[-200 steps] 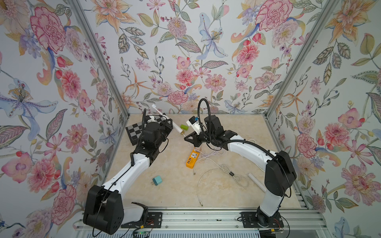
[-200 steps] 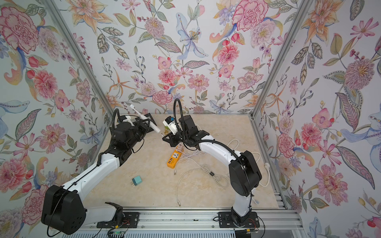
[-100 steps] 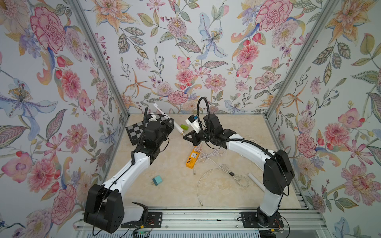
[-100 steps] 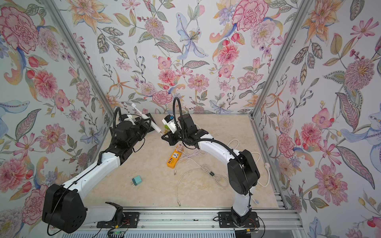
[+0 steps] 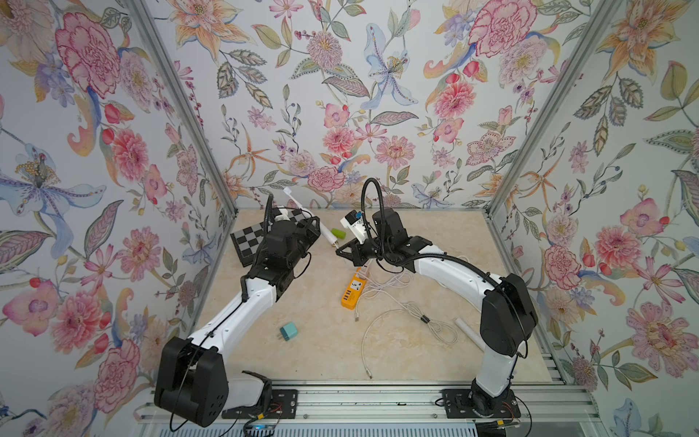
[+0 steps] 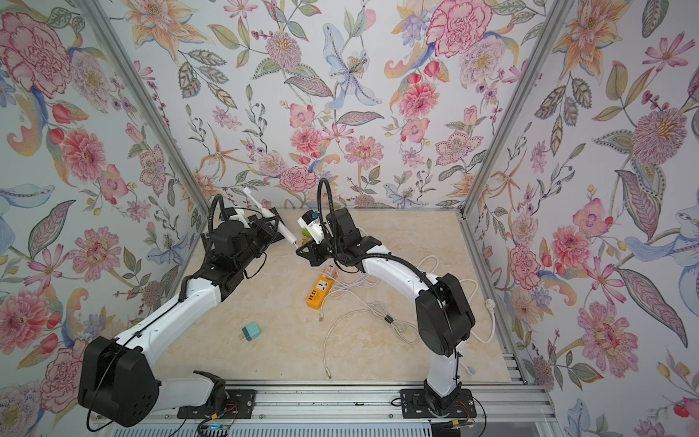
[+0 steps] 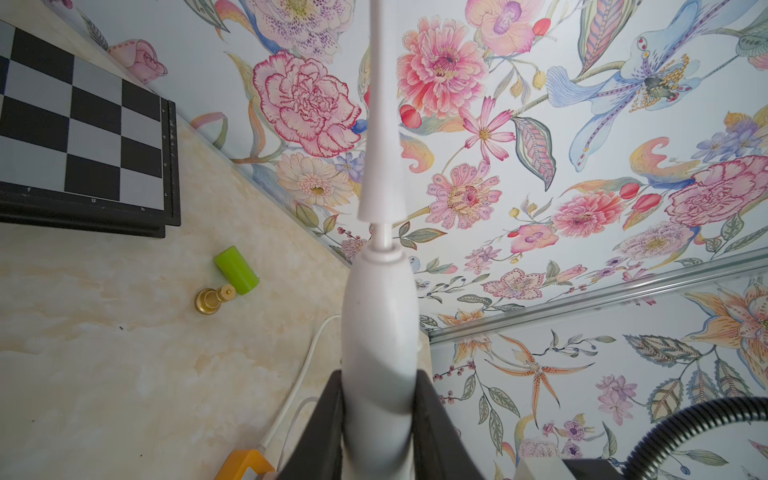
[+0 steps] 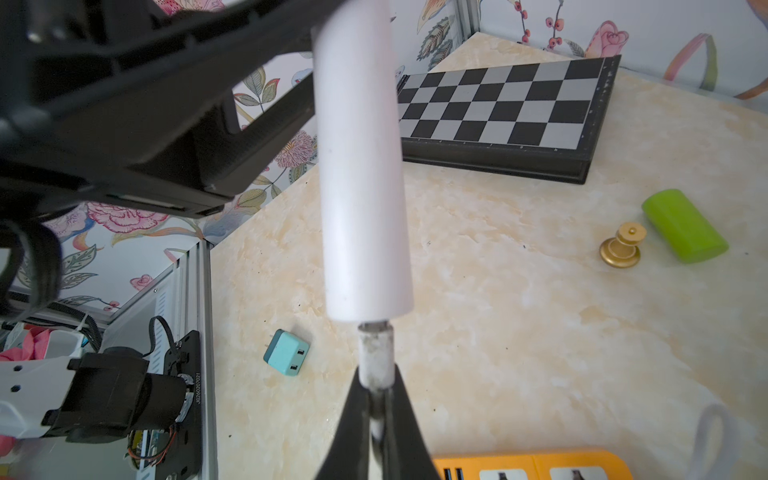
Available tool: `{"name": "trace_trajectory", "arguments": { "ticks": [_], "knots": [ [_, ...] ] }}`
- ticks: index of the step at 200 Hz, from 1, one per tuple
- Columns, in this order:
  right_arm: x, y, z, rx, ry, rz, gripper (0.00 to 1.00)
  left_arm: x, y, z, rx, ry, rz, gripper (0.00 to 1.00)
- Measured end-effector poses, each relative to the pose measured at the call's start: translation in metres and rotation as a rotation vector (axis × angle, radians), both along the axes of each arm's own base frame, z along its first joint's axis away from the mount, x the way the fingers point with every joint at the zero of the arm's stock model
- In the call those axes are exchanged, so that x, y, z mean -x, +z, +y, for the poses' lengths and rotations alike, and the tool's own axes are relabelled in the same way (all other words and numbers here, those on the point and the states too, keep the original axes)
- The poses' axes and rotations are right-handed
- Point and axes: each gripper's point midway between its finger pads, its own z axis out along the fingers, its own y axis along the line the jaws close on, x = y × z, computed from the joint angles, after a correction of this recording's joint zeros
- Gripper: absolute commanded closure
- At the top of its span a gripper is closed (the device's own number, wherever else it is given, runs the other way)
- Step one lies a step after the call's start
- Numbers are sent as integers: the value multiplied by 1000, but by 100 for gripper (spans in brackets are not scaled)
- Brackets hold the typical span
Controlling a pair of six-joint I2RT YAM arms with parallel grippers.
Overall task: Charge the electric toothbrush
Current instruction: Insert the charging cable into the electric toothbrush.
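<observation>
In both top views my left gripper (image 5: 312, 223) holds the toothbrush (image 5: 327, 234) tilted above the far left of the table (image 5: 325, 340). Its brush head points at the back wall and its base points at my right gripper (image 5: 339, 251). An orange power strip (image 5: 351, 289) lies nearby. In the left wrist view my fingers (image 7: 328, 411) are clamped on the white handle, near a chessboard (image 7: 83, 137). In the right wrist view my right fingers (image 8: 353, 415) are pinched on a charging plug (image 8: 376, 353). Its tip meets the handle's bottom end, above a teal adapter (image 8: 286, 352).
</observation>
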Motion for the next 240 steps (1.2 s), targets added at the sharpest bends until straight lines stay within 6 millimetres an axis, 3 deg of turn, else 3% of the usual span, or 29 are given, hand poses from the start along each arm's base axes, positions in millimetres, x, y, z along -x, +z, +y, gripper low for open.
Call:
{"name": "trace_trajectory", "arguments": {
  "ticks": [112,240],
  "knots": [
    [4,14,4,-33,26,12,100,0,14,-5,-19,-20,-40,100],
    [5,3,-7,2,16,72,100,14,10,-20,-124,-45,-57,100]
  ]
}}
